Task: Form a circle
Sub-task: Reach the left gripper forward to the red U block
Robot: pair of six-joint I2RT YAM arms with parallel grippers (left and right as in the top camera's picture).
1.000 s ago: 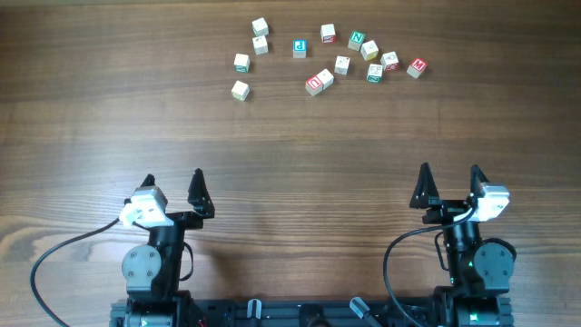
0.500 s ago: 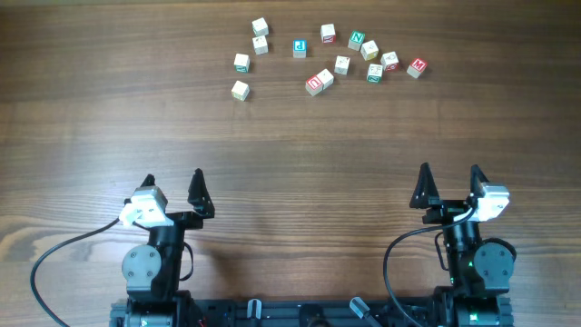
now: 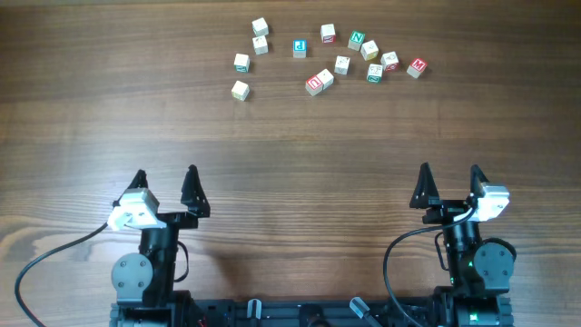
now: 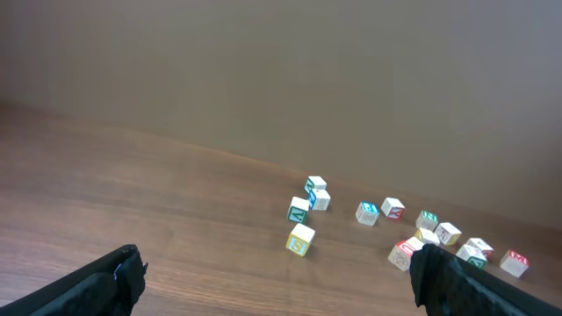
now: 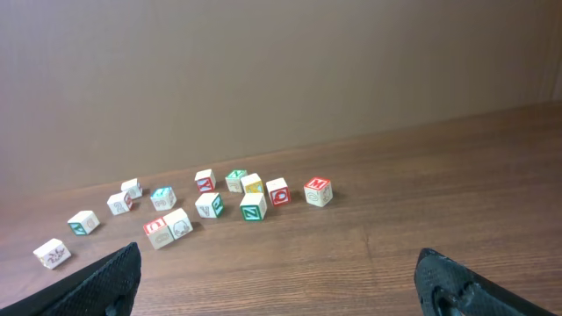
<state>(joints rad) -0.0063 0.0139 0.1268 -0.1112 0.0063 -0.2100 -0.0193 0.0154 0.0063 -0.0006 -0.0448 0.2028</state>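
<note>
The cubes (image 3: 342,64) make no ring so far: they lie as a loose, uneven scatter on the far part of the desk (image 3: 290,145), a little right of its middle and well apart from both arms. On the left of the scatter five sit spread out, the nearest of them a yellow-marked cube (image 3: 240,90) on its own. To the right the rest crowd closer, among them two touching cubes (image 3: 319,81), a green N cube (image 3: 356,40) and, at the far right end, a red M cube (image 3: 417,66). None of the cubes has moved since a second ago. The left claw (image 3: 165,174) has shifted slightly to its own left, and its base and white camera housing (image 3: 130,211) have turned with it. Its fingers are spread as wide as they go, with nothing between them. The right claw (image 3: 449,171) has kept its place near the desk's near edge, equally wide apart and empty.
</note>
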